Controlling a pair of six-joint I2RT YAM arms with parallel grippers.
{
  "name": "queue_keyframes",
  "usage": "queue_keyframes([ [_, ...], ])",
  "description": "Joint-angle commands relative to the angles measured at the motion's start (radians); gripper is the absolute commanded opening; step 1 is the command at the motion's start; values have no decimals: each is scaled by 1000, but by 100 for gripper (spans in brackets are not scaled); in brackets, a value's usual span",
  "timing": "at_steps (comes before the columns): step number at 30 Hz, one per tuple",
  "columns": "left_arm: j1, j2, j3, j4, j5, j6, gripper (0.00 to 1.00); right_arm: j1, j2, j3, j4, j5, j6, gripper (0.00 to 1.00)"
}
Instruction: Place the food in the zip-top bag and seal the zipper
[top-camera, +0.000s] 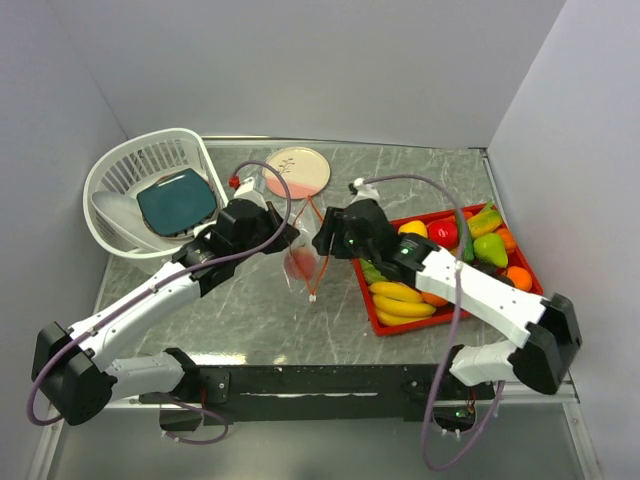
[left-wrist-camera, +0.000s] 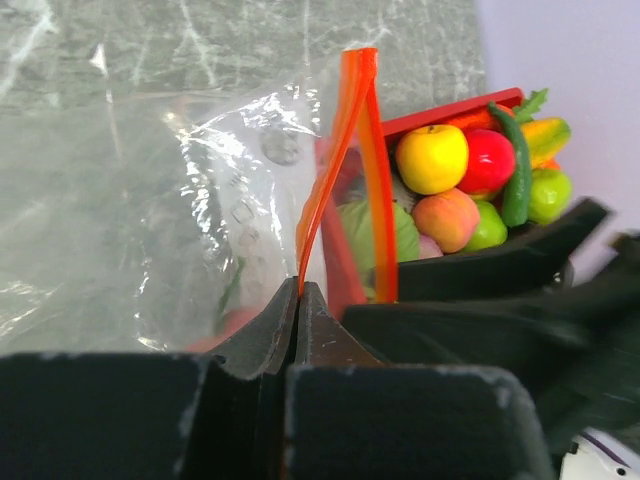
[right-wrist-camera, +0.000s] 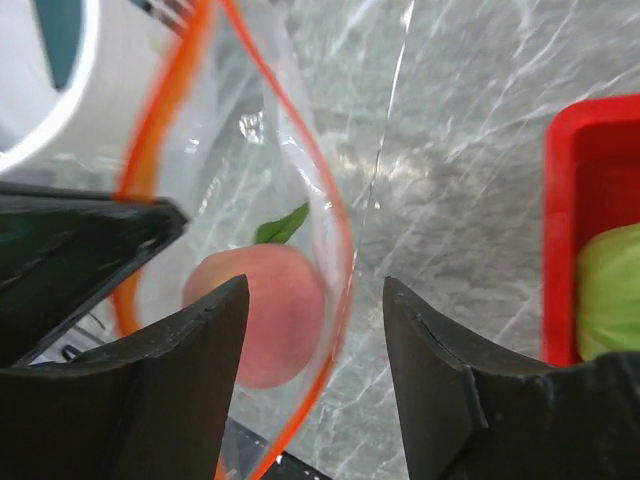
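Filling is in hand. My left tool (left-wrist-camera: 298, 300) pinches the orange-red zipper strip (left-wrist-camera: 350, 150) of the clear floppy zip-top bag (top-camera: 300, 262), left of the red rectangular tray (top-camera: 367, 300). 1 pink toy peach (right-wrist-camera: 265, 315) lies inside. My right tool (right-wrist-camera: 315, 290) hangs over it, jaws apart, empty. Next, I judge: close my right tool on the bag's other orange-red edge.

No readable writing, numbers or brand marks.
Only faint round embossed marks on the zip-top bag (left-wrist-camera: 230, 200), too blurred to make out as letters.
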Motion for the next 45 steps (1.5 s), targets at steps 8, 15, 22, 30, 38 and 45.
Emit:
queue_keyframes([
  [8, 0, -129, 105, -215, -207, 100, 1, -97, 146, 87, -90, 114, -60, 23],
  [15, 1, -51, 93, -137, -124, 88, 1, -29, 74, 111, -87, 24, -85, 64],
  [22, 1, 12, 102, -73, -83, 83, 1, -32, -201, -17, -177, 170, -8, 83],
  [30, 3, 14, 94, -44, -57, 86, 1, -267, -297, -286, -119, 65, -22, 91],
  [38, 3, 9, 94, -48, -47, 87, 1, -285, -105, -237, -69, 74, -65, 100],
  [45, 3, -7, 83, -54, -49, 84, 1, -285, -13, -281, -32, 113, -40, 100],
])
